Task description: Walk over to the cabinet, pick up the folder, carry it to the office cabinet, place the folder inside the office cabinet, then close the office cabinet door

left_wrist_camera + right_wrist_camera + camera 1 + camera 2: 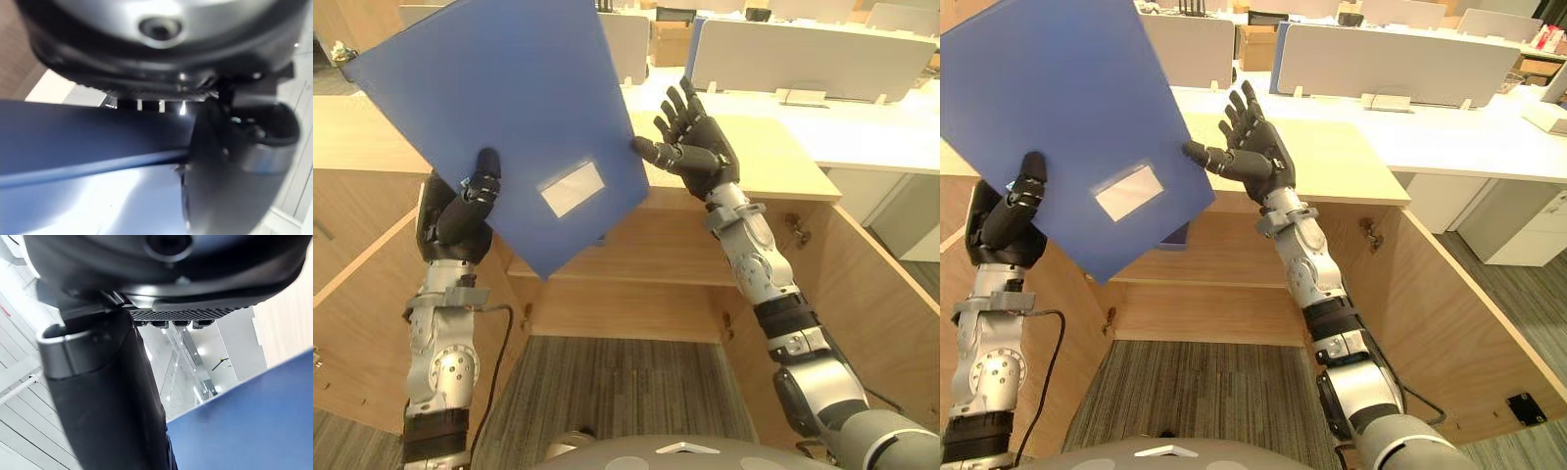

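You have the pick-up and the carry behind you, judging by how things lie. The flat blue plastic folder with the white label window (499,108) is off any surface and held up in the air, tilted, in front of the open light-wood office cabinet (773,157). It hangs over the cabinet's left half and its lowest corner points down toward the opening.

Your left hand (460,220) carries it alone. The thumb is pressed on the face near the folder's lower left edge and the fingers are behind the sheet, so the hand is clamped on it in a pinch. The left wrist view shows the blue sheet running right under the hand.

Your right hand (700,147) holds nothing. Its fingers are straight and spread wide, palm toward the folder, above the front edge of the cabinet's top. The thumb tip sits at the folder's right edge; I cannot tell whether it touches.

The left wooden door (352,323) and right wooden door (871,294) stand swung out to either side, and the inner wooden shelf (646,255) lies bare along its front edge.

Placing is not yet done: the folder is above and outside the cabinet. You have to lower it in, let go, then shut the doors.
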